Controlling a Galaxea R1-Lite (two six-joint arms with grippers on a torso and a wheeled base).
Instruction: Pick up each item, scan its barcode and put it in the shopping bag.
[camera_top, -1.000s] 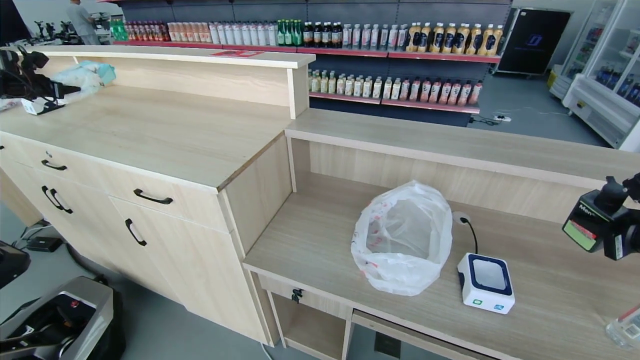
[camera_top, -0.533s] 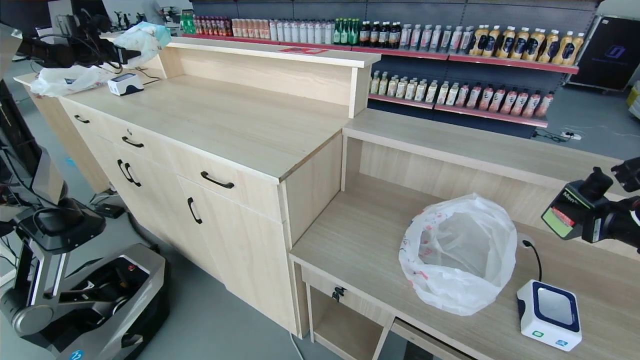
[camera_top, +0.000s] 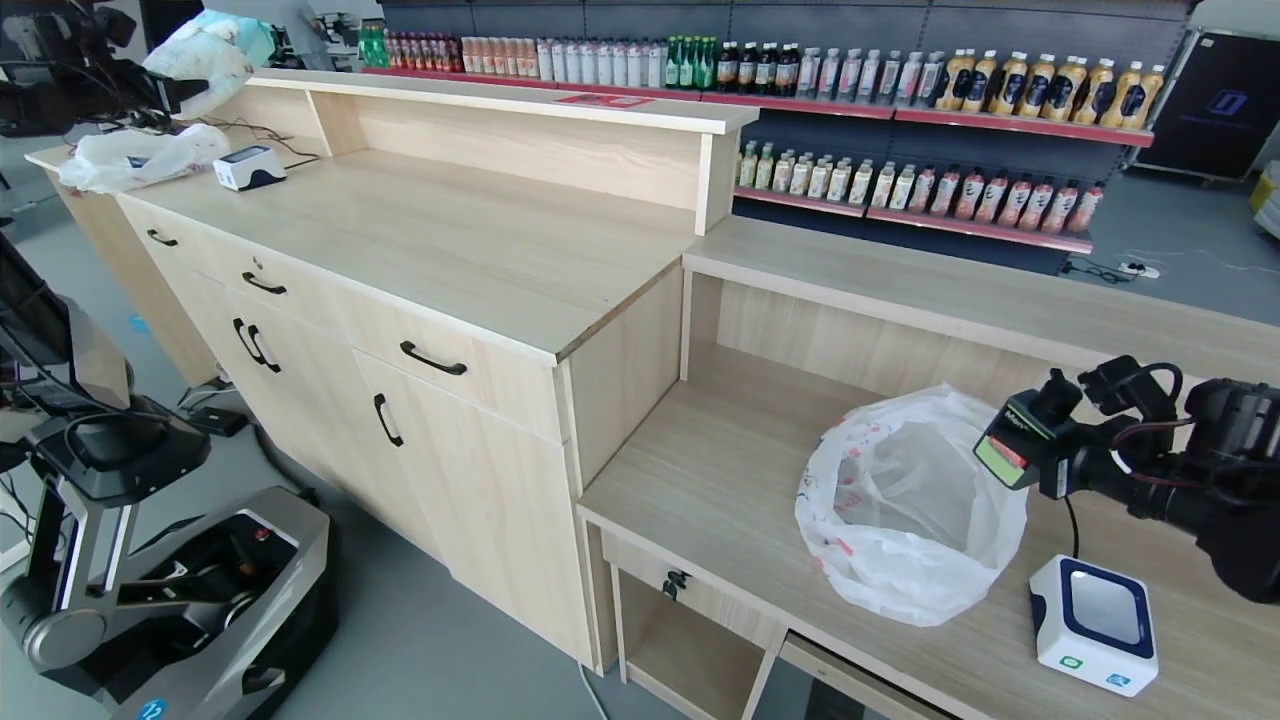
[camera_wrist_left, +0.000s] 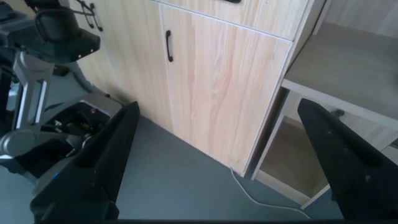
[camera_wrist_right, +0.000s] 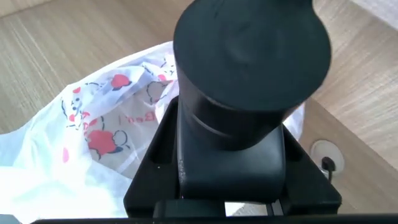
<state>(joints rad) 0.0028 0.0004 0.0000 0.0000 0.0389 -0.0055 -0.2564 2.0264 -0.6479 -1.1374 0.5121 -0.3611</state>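
The white plastic shopping bag (camera_top: 900, 510) stands open on the lower counter (camera_top: 700, 470). Just right of it sits the white barcode scanner (camera_top: 1095, 625) with its dark window facing up. My right gripper (camera_top: 1062, 462) hovers at the bag's right rim, shut on a black bottle (camera_top: 1022, 445) with a green and red label. From the right wrist, the bottle's black cap (camera_wrist_right: 249, 74) hangs over the bag (camera_wrist_right: 93, 143), held by my right gripper (camera_wrist_right: 230, 174). My left gripper (camera_wrist_left: 217, 162) is open and empty above the grey floor, beside the cabinet door (camera_wrist_left: 224, 74).
A taller counter (camera_top: 420, 240) with drawers adjoins the lower one on the left. Another robot's base (camera_top: 150, 570) stands on the floor at the left. A second scanner (camera_top: 248, 167) and bag (camera_top: 130, 160) lie at the far end. Shelves of drinks (camera_top: 850, 80) line the back.
The camera swung between the first two frames. Since half a second ago, my right gripper has carried the black bottle left and down to the bag's right rim.
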